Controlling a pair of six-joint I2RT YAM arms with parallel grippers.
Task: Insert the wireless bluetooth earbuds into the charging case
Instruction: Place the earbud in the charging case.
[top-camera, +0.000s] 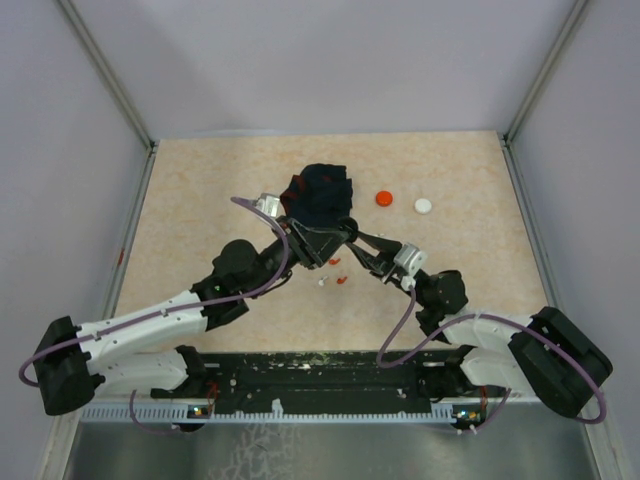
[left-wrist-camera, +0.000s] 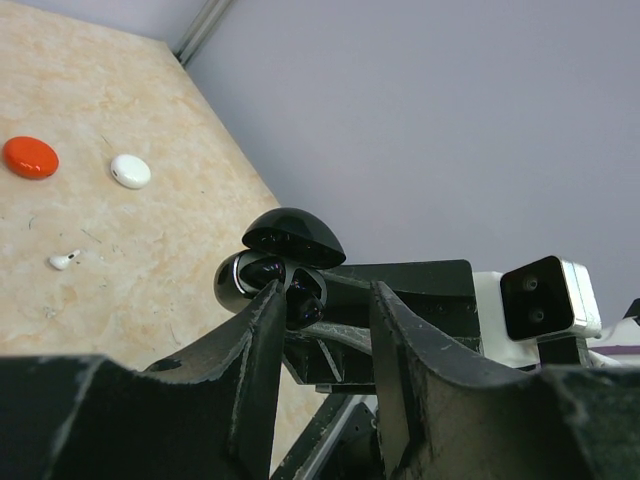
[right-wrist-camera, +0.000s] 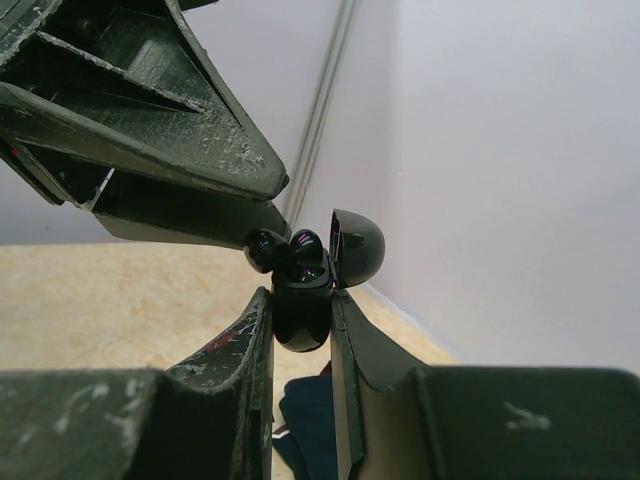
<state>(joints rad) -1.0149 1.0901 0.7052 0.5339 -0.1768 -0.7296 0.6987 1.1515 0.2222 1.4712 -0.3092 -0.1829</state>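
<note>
My right gripper (right-wrist-camera: 300, 305) is shut on a glossy black charging case (right-wrist-camera: 300, 320) and holds it upright above the table, with its lid (right-wrist-camera: 357, 247) swung open. Two black earbuds (right-wrist-camera: 305, 250) sit in the top of the case; one (right-wrist-camera: 265, 250) sticks out toward my left gripper's fingers (right-wrist-camera: 200, 150). My left gripper (left-wrist-camera: 328, 295) is open, its left finger against the case (left-wrist-camera: 285, 262) at the earbuds. A white earbud (left-wrist-camera: 65, 260) lies on the table. In the top view both grippers (top-camera: 330, 238) meet mid-table above small red (top-camera: 333, 262) and white (top-camera: 322, 282) earbuds.
A dark navy cloth (top-camera: 320, 195) lies just behind the grippers. A red disc (top-camera: 384, 198) and a white disc (top-camera: 423, 206) lie to its right, and both also show in the left wrist view, red (left-wrist-camera: 30, 157) and white (left-wrist-camera: 130, 170). Grey walls ring the table.
</note>
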